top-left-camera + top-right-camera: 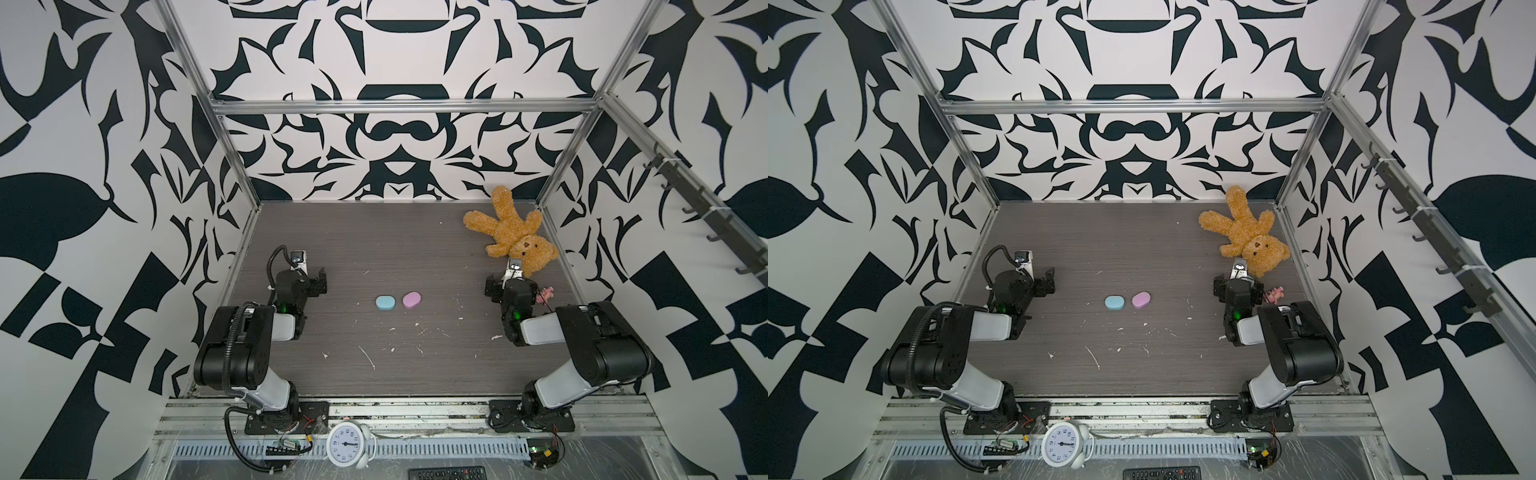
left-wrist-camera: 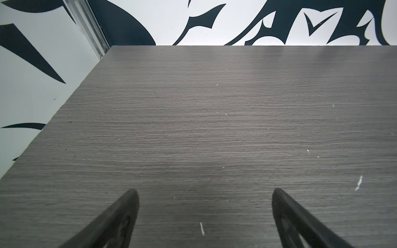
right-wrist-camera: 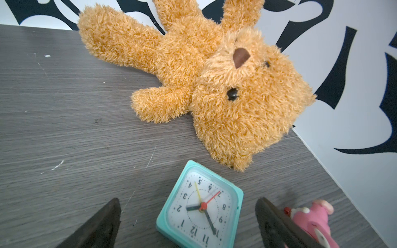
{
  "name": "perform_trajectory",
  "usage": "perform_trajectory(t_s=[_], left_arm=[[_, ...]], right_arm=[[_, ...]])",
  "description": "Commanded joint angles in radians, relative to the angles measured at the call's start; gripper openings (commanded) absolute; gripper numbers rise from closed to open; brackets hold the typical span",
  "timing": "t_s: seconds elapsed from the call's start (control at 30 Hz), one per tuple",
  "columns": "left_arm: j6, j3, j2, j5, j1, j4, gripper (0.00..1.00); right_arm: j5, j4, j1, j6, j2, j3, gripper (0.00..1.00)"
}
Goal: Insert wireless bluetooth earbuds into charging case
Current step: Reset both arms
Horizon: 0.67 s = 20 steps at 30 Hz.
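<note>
Two closed oval charging cases lie side by side at the table's middle, shown in both top views: a pale blue case [image 1: 385,302] [image 1: 1114,303] and a pink case [image 1: 412,299] [image 1: 1141,299]. The earbuds are out of view. My left gripper [image 1: 318,281] [image 2: 205,191] hovers left of the cases, open over bare table. My right gripper [image 1: 512,283] [image 3: 188,200] is far to the right of them, open and holding nothing. Neither wrist view shows the cases.
A brown teddy bear [image 1: 511,232] [image 3: 214,81] lies at the back right, just beyond my right gripper. A teal alarm clock [image 3: 199,206] lies on the table beneath that gripper's fingers, a small pink toy [image 3: 311,219] beside it. White scraps [image 1: 368,357] dot the front.
</note>
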Motion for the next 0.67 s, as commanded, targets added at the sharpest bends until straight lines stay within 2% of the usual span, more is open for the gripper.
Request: perform_trajectory(t_s=[0.0, 0.63], left_arm=[[-0.005, -0.013, -0.004, 0.01, -0.002, 0.029, 0.99], [-0.005, -0.014, -0.004, 0.011, -0.002, 0.029, 0.99]], right_arm=[[-0.002, 0.025, 0.0, 0.017, -0.016, 0.021, 1.0], [-0.015, 0.036, 0.001, 0.014, -0.014, 0.018, 1.0]])
